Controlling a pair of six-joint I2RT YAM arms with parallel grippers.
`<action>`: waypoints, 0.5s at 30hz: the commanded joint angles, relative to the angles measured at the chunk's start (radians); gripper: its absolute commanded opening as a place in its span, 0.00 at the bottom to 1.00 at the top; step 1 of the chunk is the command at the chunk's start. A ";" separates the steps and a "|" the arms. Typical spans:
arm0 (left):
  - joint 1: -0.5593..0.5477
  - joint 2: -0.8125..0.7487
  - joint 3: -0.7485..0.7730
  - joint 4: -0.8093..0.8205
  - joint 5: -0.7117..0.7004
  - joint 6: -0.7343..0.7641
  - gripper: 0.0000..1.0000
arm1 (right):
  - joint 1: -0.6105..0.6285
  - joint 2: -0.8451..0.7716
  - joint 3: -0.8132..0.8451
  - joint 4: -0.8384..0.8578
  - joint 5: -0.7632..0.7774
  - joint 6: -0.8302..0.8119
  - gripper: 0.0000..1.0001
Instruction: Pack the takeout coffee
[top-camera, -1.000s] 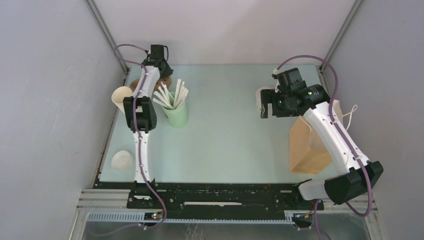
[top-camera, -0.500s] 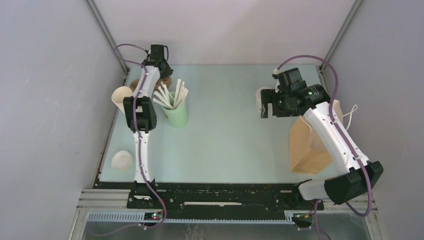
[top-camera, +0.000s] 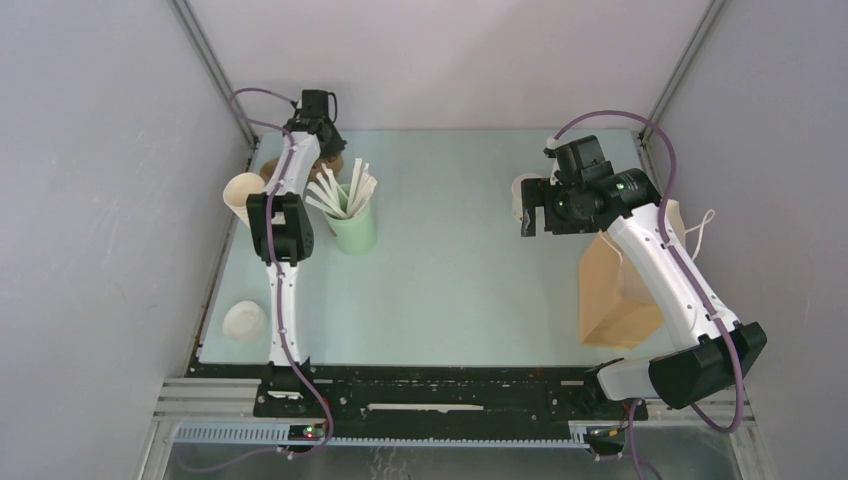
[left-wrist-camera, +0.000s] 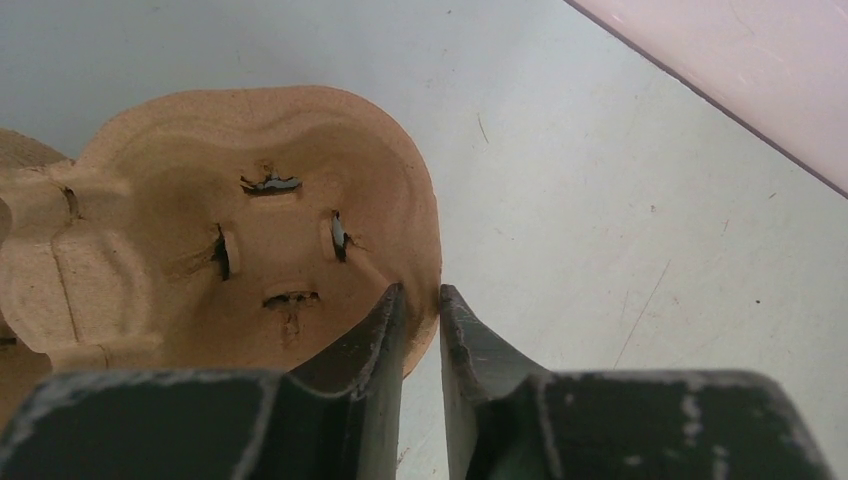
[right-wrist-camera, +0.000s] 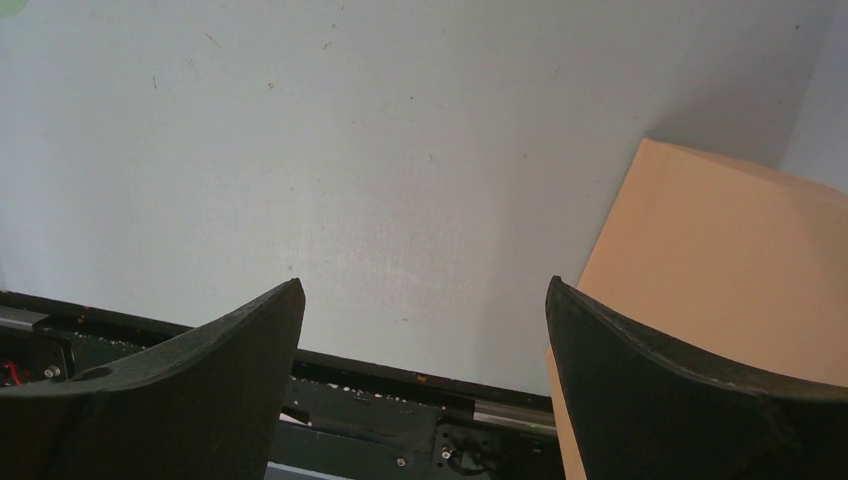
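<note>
The takeout coffee is a small cream-white paper cup at the right back of the table, close against the far side of my right gripper. It does not show in the right wrist view. There my right gripper is wide open with nothing between the fingers, pointing towards the table's near edge. My left gripper is at the far left corner. In the left wrist view it is shut on the rim of a brown pulp cup carrier.
A brown paper bag stands at the right, below my right arm, and shows in the right wrist view. A green cup of white sticks, a stack of cream cups and a white lid are on the left.
</note>
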 joint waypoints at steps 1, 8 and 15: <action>-0.008 -0.040 -0.014 0.007 -0.027 0.026 0.22 | -0.007 -0.015 0.012 0.011 0.000 -0.001 1.00; -0.008 -0.067 -0.012 0.015 -0.044 0.034 0.18 | -0.007 -0.014 0.015 0.011 0.002 -0.001 1.00; -0.008 -0.110 -0.013 0.018 -0.049 0.040 0.18 | -0.007 -0.020 0.015 0.012 0.007 -0.003 1.00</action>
